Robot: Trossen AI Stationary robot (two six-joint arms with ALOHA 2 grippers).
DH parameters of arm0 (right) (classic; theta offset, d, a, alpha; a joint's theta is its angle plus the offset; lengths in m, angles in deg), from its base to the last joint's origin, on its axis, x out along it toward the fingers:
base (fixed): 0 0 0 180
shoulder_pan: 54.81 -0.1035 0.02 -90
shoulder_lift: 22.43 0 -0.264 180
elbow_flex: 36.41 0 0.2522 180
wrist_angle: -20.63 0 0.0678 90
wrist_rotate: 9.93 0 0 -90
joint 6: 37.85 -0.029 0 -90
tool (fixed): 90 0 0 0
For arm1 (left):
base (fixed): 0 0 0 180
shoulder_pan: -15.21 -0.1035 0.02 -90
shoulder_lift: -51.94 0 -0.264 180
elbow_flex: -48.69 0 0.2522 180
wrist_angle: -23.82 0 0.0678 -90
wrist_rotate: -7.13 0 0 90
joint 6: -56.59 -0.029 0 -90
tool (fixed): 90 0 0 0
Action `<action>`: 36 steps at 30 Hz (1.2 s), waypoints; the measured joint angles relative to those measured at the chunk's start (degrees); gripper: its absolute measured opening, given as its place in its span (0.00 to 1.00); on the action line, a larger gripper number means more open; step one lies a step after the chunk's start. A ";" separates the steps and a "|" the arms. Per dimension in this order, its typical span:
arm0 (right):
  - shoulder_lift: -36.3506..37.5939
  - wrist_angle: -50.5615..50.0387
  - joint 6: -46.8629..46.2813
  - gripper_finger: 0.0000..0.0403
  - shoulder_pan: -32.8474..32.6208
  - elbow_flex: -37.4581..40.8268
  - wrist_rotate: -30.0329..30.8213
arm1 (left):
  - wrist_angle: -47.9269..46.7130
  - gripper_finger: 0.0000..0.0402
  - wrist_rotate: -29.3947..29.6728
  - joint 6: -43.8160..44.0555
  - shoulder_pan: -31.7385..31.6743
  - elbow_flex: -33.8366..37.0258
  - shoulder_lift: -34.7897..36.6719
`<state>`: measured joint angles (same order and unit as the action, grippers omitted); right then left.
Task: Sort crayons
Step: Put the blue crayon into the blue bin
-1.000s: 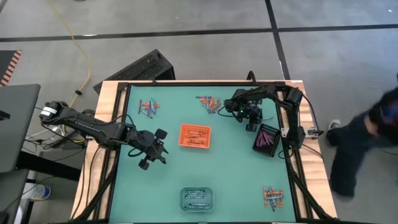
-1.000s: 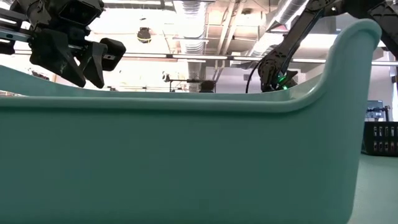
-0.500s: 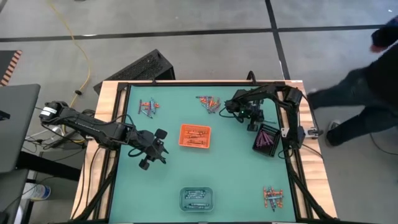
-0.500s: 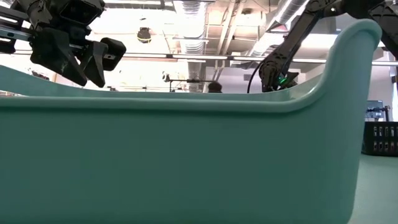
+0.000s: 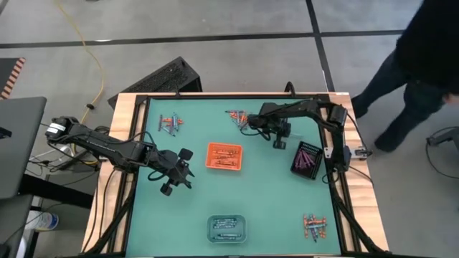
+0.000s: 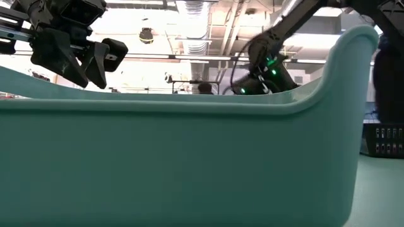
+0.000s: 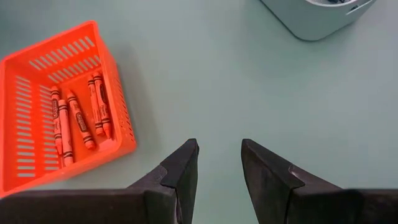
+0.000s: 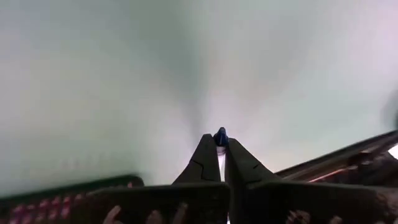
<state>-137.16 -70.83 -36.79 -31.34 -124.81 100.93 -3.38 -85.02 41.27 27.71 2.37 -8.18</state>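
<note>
While the left hand [image 5: 176, 174] hangs with its fingers [image 7: 183, 168] narrowly parted over bare green table [image 5: 272, 201] left of the orange tray [image 5: 225, 157], the right hand [image 8: 221, 144] is pinched tight on a small blue crayon [image 8: 221, 135] near the far crayon pile [image 5: 239, 119]. More crayons lie in piles far left [image 5: 171, 124] and near right [image 5: 314, 226], and five orange ones [image 7: 78, 118] rest in the orange tray.

Low view: a teal wall [image 6: 189, 157] blocked most of the tabletop. Right wrist view: only a blue tip [image 8: 221, 134] showed between the shut fingers [image 8: 205, 163]; what it belonged to was unclear. A person [image 5: 419, 64] was cut off by the high view's edge.
</note>
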 joint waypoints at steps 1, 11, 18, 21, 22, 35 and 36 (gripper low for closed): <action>0.00 -0.70 -0.46 0.00 -0.65 -1.46 0.02 | -0.03 0.28 0.01 0.01 -0.01 0.00 0.01; 0.09 -2.41 -2.76 0.00 -12.24 -19.14 -3.39 | -2.61 0.28 -0.01 0.83 -0.01 0.00 0.01; 0.11 1.86 -5.21 0.00 -23.93 -28.45 -8.92 | -5.77 0.28 -0.01 2.70 -0.01 0.02 0.01; 0.11 7.42 -6.51 0.00 -29.34 -30.77 -10.95 | -5.81 0.28 -0.01 3.42 -0.01 0.02 0.01; 0.11 9.75 -6.70 0.00 -31.15 -31.34 -11.66 | -5.77 0.28 -0.01 3.63 -0.01 0.02 0.01; 0.11 37.74 -4.44 0.00 -47.61 -32.53 -13.81 | -4.74 0.28 -0.01 8.09 -0.01 0.02 0.01; 0.11 38.44 -4.73 0.00 -48.18 -32.53 -13.81 | -4.61 0.28 -0.01 8.30 0.00 0.02 0.01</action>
<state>-137.05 -32.40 -41.53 -79.52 -157.35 87.12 -7.99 -85.02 49.57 27.71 2.39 -8.18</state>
